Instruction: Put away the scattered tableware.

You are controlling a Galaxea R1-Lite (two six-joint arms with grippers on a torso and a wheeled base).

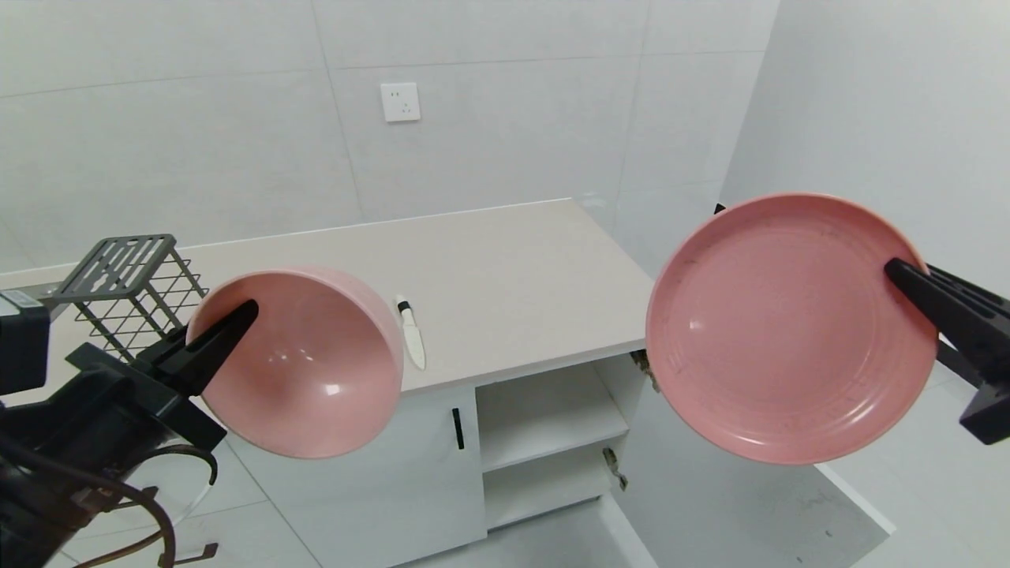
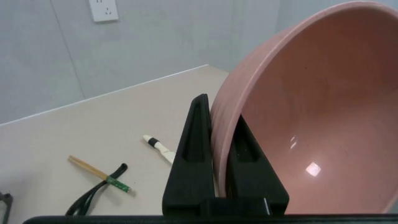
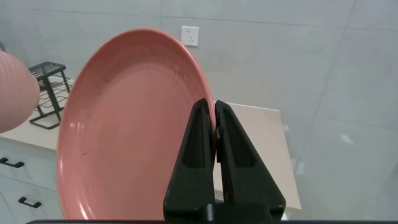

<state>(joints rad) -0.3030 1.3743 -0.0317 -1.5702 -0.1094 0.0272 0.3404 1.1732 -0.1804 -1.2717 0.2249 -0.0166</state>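
The left gripper (image 1: 245, 310), jaws clamped on its rim, holds the pink bowl (image 1: 316, 386) up on the left; the right gripper (image 1: 895, 270) clamps its jaws on the pink plate (image 1: 781, 331), up on the right

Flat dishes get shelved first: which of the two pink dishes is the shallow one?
The plate in the right gripper, wide and nearly flat; the left gripper holds a deep, rounded bowl.

The room is bright, with soft, even light and faint shadows. White shiny spots sit in the pink bowl (image 1: 339, 331) just past the jaws of the left gripper (image 1: 249, 306), and one on the pink plate (image 1: 789, 339).
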